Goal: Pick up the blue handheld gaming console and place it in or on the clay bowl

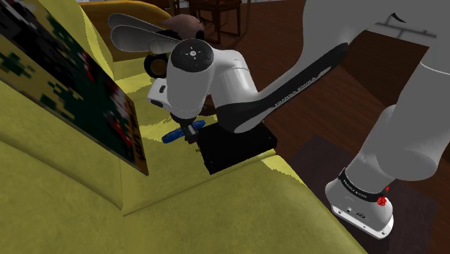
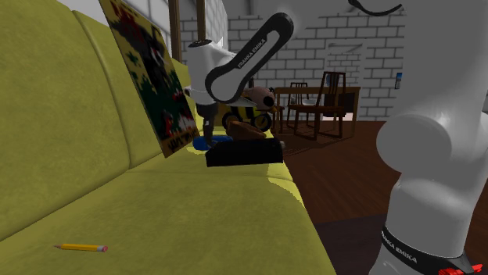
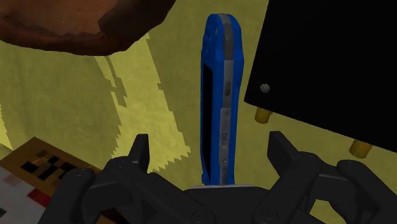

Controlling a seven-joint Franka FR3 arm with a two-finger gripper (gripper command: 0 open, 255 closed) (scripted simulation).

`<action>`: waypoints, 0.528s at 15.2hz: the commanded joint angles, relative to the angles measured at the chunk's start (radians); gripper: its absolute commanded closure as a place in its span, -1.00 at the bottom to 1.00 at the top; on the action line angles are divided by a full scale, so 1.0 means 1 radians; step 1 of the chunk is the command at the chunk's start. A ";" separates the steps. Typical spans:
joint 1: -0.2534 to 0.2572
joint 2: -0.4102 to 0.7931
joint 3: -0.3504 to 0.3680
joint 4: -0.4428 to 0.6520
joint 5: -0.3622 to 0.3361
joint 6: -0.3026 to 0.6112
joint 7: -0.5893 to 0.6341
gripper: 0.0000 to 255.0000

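The blue console (image 3: 219, 83) stands on edge on the yellow sofa (image 2: 117, 211), between the open end effector's (image 3: 210, 141) fingers and untouched, beside a black box (image 2: 244, 151) and near the brown bowl (image 3: 83, 25). Beyond the sofa are a dark wooden floor (image 2: 336, 180), chairs (image 2: 331, 94) and a white brick wall (image 2: 344, 39).

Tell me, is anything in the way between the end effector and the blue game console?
Nothing visible is. The blue console lies right between the open end effector's two fingers, which don't touch it. The black box sits off to one side of it, not in between.
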 commanded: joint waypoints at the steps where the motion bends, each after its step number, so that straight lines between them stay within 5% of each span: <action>1: -0.002 0.032 -0.009 0.001 -0.030 0.010 0.018 -1.00; 8: 0.000 0.050 -0.018 0.004 -0.050 0.020 0.030 -1.00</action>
